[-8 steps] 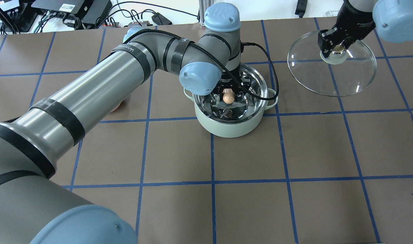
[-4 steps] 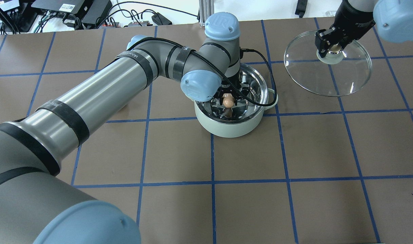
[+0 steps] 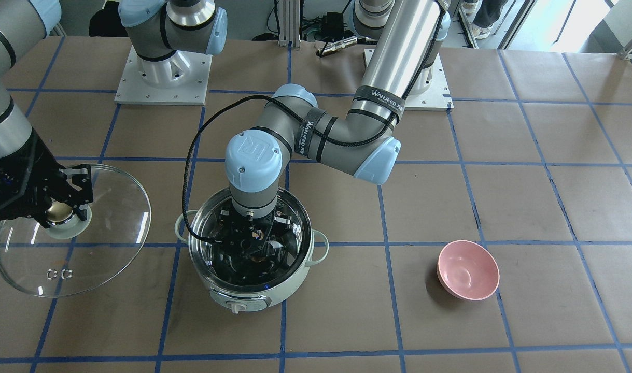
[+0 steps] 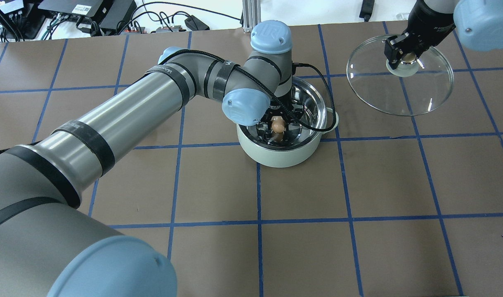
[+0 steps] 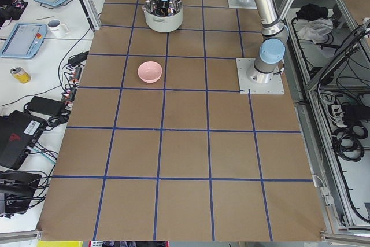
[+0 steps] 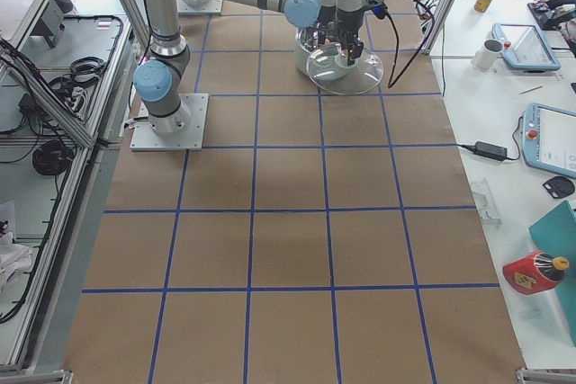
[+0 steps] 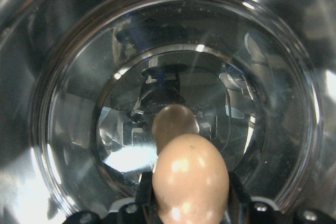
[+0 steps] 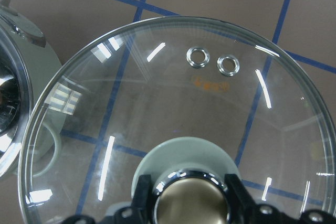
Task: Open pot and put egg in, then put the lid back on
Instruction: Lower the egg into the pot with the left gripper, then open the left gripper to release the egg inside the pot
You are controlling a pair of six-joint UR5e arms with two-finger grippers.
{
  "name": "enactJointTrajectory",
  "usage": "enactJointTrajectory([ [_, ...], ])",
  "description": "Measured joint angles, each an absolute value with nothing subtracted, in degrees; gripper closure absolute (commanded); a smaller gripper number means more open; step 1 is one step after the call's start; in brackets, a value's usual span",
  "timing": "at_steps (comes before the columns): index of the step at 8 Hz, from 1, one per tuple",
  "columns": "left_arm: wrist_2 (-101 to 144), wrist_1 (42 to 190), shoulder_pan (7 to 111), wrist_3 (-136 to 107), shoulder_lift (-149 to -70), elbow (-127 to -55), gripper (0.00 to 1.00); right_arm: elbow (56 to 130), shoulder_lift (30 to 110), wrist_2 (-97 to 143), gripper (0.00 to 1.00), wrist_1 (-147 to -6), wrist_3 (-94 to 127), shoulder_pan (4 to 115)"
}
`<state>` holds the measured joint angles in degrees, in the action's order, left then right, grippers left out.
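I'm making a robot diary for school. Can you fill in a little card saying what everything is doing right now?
pot: open, no lid on
egg: gripped by left claw, low inside the pot
lid: held by right claw, off to the pot's side
pink bowl: empty, away from the pot
next: release egg, replace lid

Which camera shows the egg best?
The left wrist view: the egg fills the foreground, held over the floor of the pot. The overhead view shows it small inside the pot; the front-facing view hides it behind the wrist; side views are too distant.
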<state>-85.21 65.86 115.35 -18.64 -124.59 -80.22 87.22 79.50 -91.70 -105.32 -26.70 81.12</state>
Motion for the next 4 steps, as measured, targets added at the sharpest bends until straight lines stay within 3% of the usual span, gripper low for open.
enactJointTrajectory([
  [1,-85.2,65.5,115.4,-18.8,-124.8,-80.3,1.0,87.1,79.4,-91.9,1.0,-105.3,-26.9,81.1],
  [2,-85.2,65.3,115.5,-19.2,-125.0,-80.4,0.89,87.1,79.5,-92.0,1.0,-105.2,-27.0,81.1],
  [3,-85.2,65.2,115.6,-19.7,-125.1,-80.6,0.55,87.1,79.5,-91.9,1.0,-105.1,-27.0,81.1],
  [4,-85.2,65.1,115.7,-19.9,-125.1,-80.7,0.41,87.1,79.5,-91.6,1.0,-104.8,-27.1,81.1],
])
